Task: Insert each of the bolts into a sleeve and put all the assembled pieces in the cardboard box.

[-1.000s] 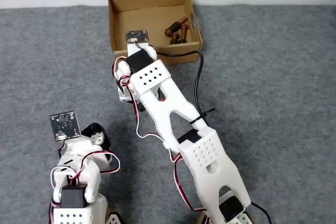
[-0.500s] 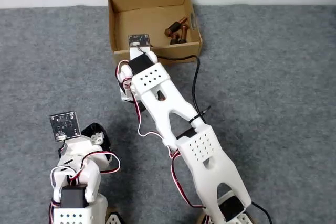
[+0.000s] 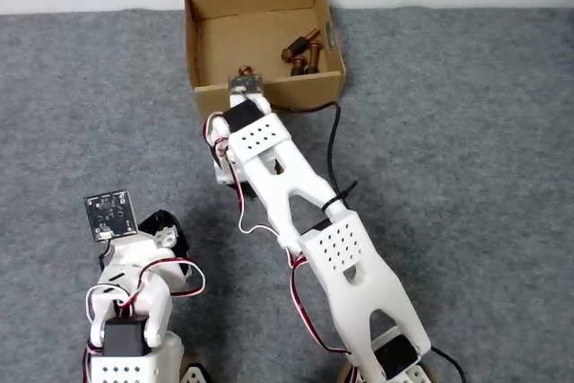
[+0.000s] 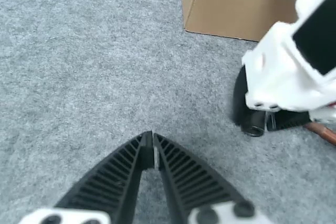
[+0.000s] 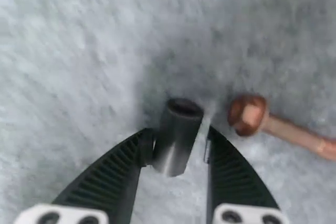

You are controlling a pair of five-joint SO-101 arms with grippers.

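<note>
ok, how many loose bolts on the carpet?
1: the bolt lies on the carpet beside the sleeve between the fingers of the right end effector. Others may be hidden under the arm.

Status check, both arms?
Left gripper shut, empty. Right gripper open around sleeve; bolt lies beside it, not yet inserted. Assembled pieces already in box.
</note>
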